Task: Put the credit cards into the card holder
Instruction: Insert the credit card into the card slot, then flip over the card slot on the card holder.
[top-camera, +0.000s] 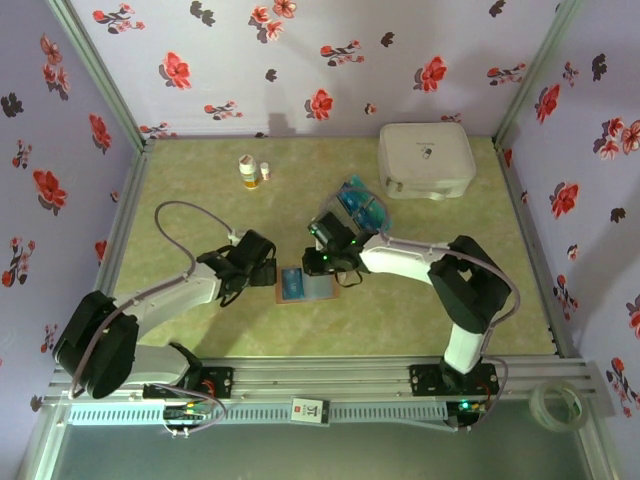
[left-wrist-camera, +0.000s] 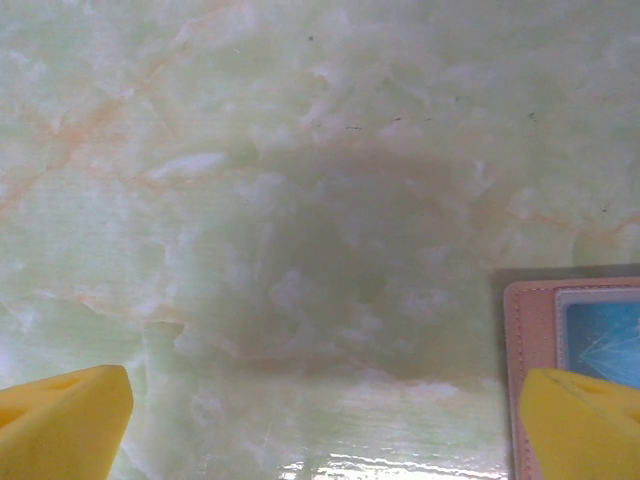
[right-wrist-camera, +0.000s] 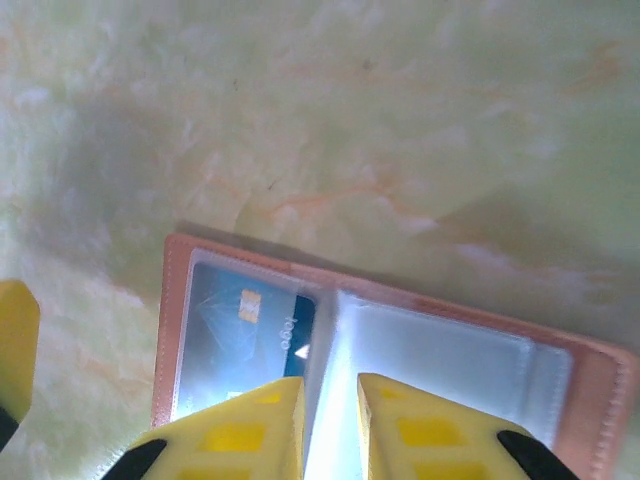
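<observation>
Closer, credit card (right-wrist-camera: 245, 325) inside card holder (right-wrist-camera: 598, 400).

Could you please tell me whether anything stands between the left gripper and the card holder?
Nothing visible does. In the left wrist view, the open left gripper hangs over the table, and the card holder lies right beside one of its fingers, with a credit card already in its sleeve.

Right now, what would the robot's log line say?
holder: open flat | card: one in a sleeve | right jaws: slightly apart over holder | left jaws: wide, by holder's edge
</observation>
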